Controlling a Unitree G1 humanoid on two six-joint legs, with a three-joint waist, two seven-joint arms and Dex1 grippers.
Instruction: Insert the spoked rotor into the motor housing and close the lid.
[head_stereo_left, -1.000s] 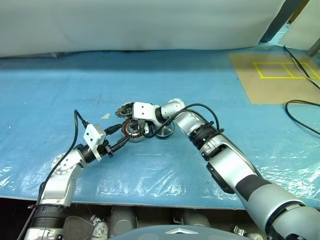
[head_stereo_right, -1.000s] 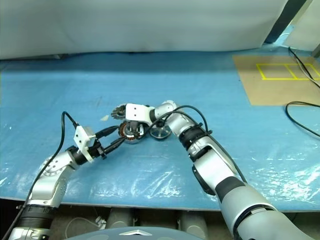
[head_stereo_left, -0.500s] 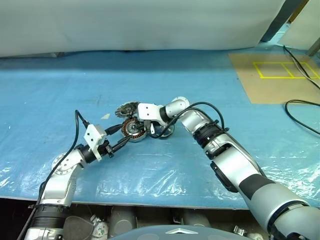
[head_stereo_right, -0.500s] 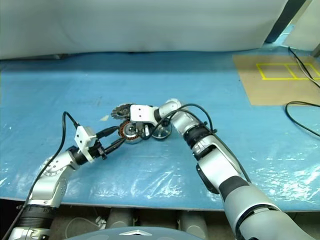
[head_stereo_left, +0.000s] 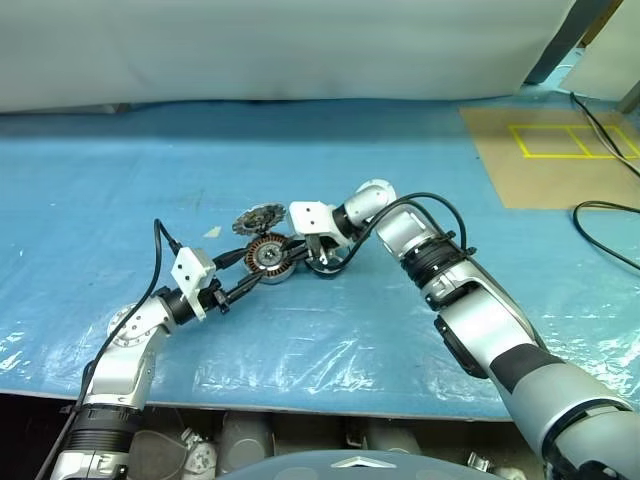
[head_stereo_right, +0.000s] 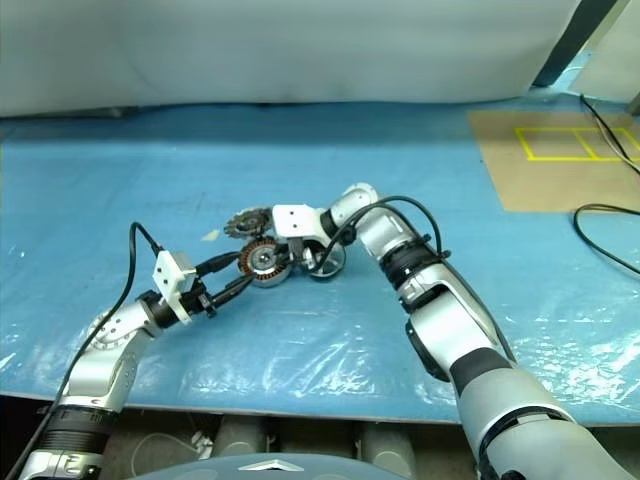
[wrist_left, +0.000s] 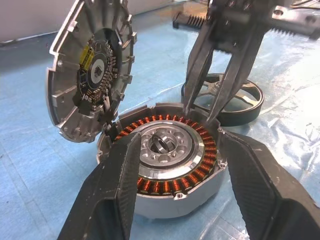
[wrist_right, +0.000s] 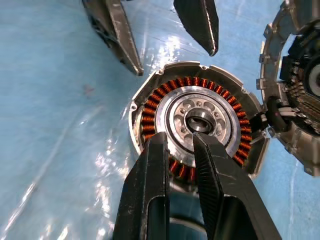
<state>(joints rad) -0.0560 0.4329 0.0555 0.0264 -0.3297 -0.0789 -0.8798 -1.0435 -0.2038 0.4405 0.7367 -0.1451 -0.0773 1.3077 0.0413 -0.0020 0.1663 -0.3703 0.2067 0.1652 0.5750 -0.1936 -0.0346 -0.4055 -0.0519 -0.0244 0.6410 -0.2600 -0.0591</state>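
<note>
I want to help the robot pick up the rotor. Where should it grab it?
Probably the rim, coming from straight above. The rotor lies flat beside the housing, so its side wall sits low. The gaps between its spokes are open, though. One end effector finger could drop into a gap and the other outside the rim, on the side away from the housing.

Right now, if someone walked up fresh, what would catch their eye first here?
Probably the motor housing, open on the blue plastic sheet, its copper windings bright between the left tool's spread fingers. Next, its lid, tilted up at the housing's edge with dark fins and circuitry facing in. Then the right tool, nearly shut over the housing's far rim, and the spoked rotor lying on the sheet just beyond it.
</note>
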